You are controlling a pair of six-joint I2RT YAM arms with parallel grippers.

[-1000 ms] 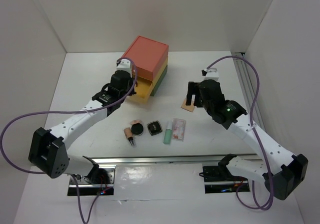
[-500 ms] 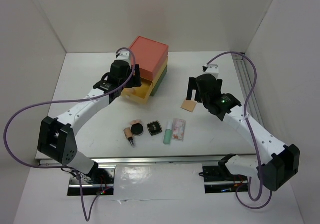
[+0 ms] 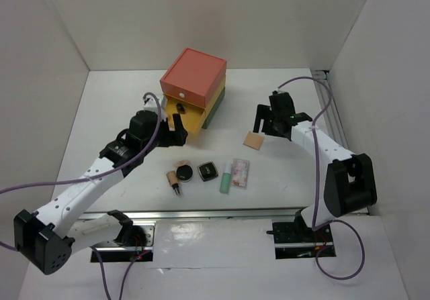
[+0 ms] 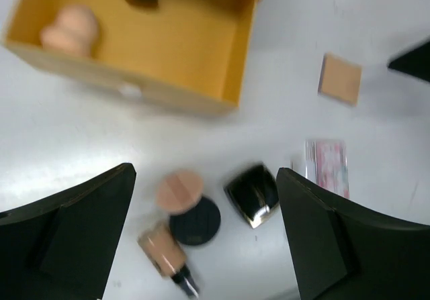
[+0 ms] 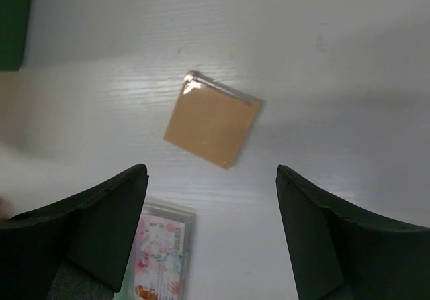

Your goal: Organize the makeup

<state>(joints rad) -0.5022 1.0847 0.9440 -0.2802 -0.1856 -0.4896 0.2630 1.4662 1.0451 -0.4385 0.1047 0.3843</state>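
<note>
Drawer box behind makeup row; yellow drawer open, holding sponge.

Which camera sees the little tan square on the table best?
The right wrist view: the tan square lies whole, large and sharp in the middle. The top view shows it only as a tiny patch; the left wrist view shows it small and blurred near the upper right.

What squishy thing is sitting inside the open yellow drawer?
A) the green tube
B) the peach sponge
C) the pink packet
B: the left wrist view shows the peach sponge lying in the yellow drawer, while the pink packet and green tube lie outside it.
</note>
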